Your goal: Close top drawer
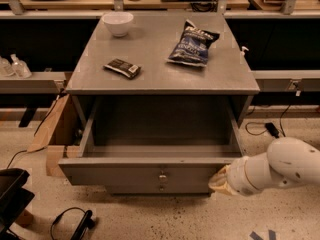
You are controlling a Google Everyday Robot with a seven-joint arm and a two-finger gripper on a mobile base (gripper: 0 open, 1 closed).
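The top drawer (115, 173) is pulled far out. My fingers (220, 180) sit at its front's right end to push it in; they are together.

The top drawer (125, 172) is plain grey inside and out, with a small silvery metal knob (162, 176). The counter (155, 76) above it is the same flat grey. On it sit a white bowl (118, 23), a dark blue chip bag (193, 44) with white lettering, and a black snack bar (122, 67) with pale print. The gripper (220, 180), at the right end of the drawer's front panel, looks cream-tan on a glossy white arm (282, 165). The floor (165, 216) is beige with dark speckles.
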